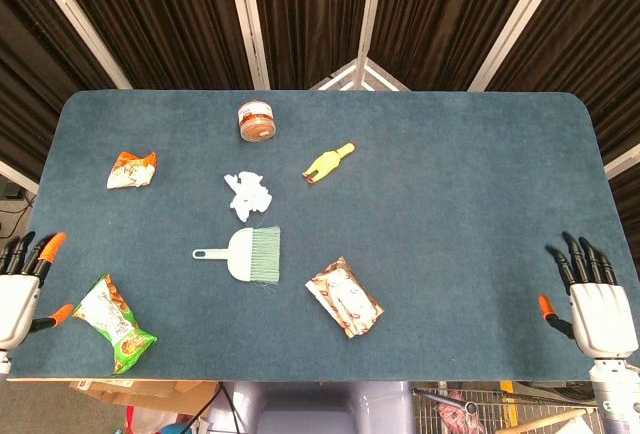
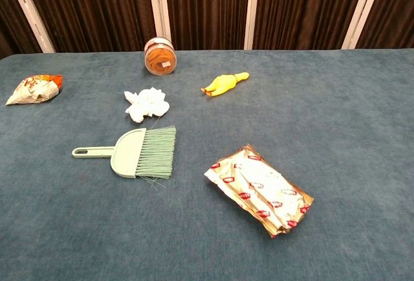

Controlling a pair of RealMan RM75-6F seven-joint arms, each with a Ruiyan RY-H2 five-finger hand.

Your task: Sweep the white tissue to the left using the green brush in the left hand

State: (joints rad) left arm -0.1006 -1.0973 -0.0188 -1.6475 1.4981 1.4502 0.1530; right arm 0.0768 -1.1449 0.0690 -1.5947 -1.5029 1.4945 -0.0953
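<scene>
your left hand [image 1: 20,294] and right hand [image 1: 595,299] hover above the table's near corners, fingers spread, holding nothing; the green brush [image 1: 248,253] lies just beside the white tissue [image 1: 247,193], bristles rightward

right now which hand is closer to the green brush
Left. The left hand hovers open at the table's near-left edge, left of the green brush. The right hand hovers open at the far right edge, much farther away.
</scene>
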